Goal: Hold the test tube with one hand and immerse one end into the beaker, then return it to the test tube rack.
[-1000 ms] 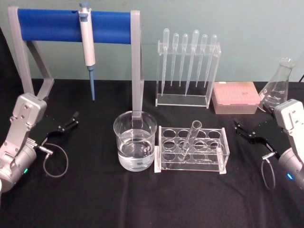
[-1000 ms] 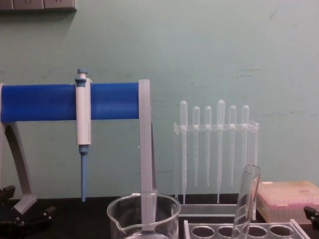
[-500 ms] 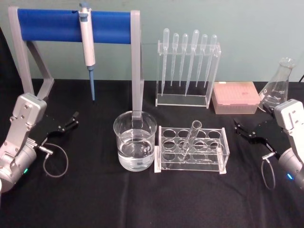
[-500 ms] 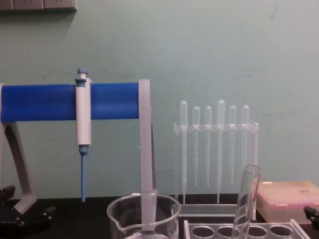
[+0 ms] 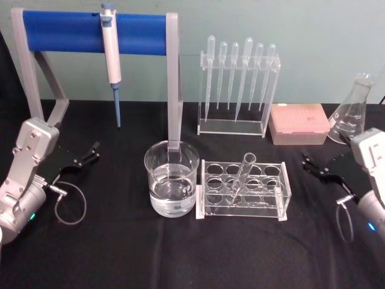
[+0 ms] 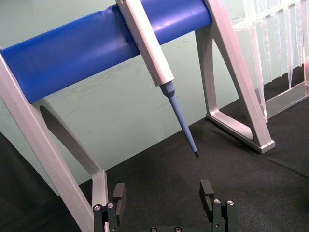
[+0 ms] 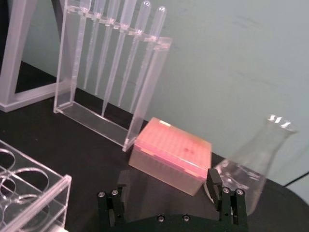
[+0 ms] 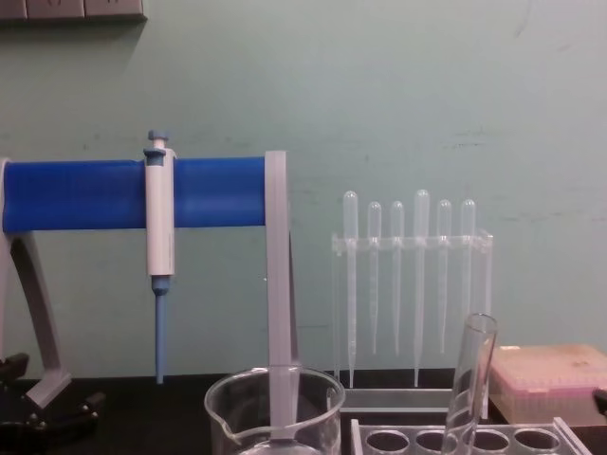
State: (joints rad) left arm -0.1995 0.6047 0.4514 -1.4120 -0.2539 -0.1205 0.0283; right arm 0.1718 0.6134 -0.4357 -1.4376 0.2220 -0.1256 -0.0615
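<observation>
The test tube (image 5: 242,174) is a clear glass cylinder leaning in a clear rack (image 5: 274,208) at the table's middle, its open rim up; the chest view shows its upper part (image 8: 470,379). The beaker (image 5: 171,183), holding some clear liquid, stands just left of the rack, with its rim (image 8: 275,389) low in the chest view. My left gripper (image 5: 84,158) rests open at the far left, well away from both, and nothing is between the left wrist view's fingertips (image 6: 163,193). My right gripper (image 5: 316,168) is open right of the rack, empty (image 7: 166,186).
A blue-bar stand (image 5: 90,31) with a hanging micropipette (image 5: 110,54) spans the back left, one leg right behind the beaker. A clear stand of plastic pipettes (image 5: 237,90), a pink tip box (image 5: 298,123) and a conical flask (image 5: 352,111) line the back right.
My right gripper has drawn slightly to the right, away from the rack. The left arm, tube and beaker have not moved.
</observation>
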